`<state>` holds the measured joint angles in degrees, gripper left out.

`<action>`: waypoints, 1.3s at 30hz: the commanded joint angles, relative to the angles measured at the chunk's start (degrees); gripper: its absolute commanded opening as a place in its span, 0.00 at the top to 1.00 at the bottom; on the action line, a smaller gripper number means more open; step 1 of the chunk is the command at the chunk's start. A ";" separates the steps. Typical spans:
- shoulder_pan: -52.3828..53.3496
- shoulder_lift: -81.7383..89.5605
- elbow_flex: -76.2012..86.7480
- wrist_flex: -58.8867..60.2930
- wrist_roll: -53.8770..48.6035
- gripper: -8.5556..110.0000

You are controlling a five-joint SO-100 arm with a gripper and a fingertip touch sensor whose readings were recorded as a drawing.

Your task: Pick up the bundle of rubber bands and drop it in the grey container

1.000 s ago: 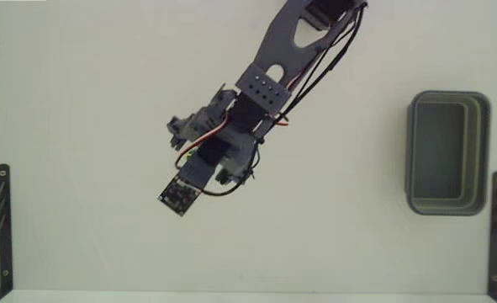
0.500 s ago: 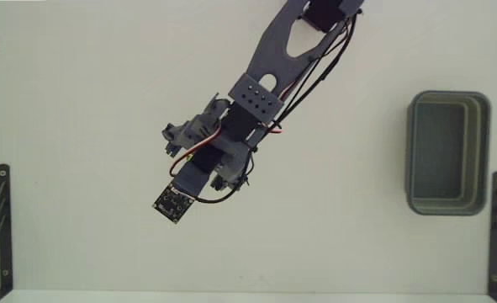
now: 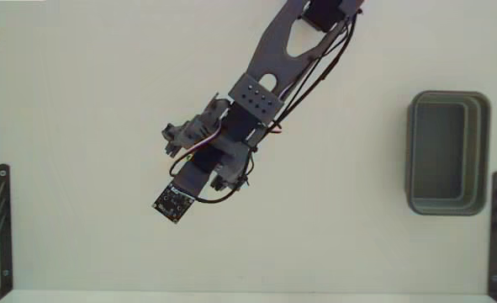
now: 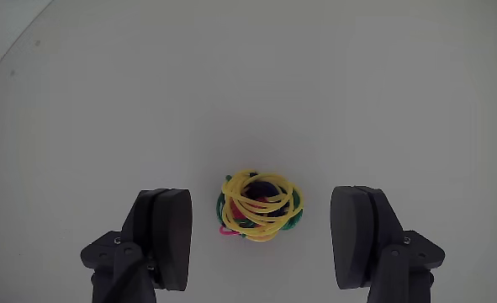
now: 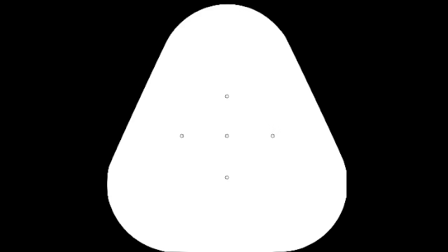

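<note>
In the wrist view we see the bundle of rubber bands (image 4: pixel 259 206) lying on the white table (image 4: pixel 248 76), centred between the two fingers (image 4: pixel 166 236) of the gripper (image 4: pixel 261 240), which stands wide open with clear gaps on both sides of the bundle. In the fixed view we find the arm (image 3: pixel 256 97) covering the bundle, and the grey container (image 3: pixel 447 153) well apart at right.

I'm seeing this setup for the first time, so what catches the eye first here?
In the wrist view, the bright bundle of rubber bands, mostly yellow with green and red, lies on the white table between the open gripper fingers. In the fixed view, the dark arm reaches down from the top, and the grey container sits empty at the right.
</note>
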<state>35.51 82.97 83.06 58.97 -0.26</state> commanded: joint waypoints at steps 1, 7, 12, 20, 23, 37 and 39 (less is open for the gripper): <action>1.26 2.15 -1.57 -0.94 0.26 0.00; 1.26 2.16 -0.28 -2.23 0.26 0.00; 1.26 2.20 1.28 -3.75 0.26 0.00; 1.26 2.17 3.90 -6.39 0.26 0.00; 1.26 2.13 4.87 -7.40 0.26 0.00; 1.26 1.84 8.21 -11.03 0.26 0.00; 1.26 1.82 8.40 -11.25 0.26 0.00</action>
<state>35.51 82.44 91.32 48.34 -0.26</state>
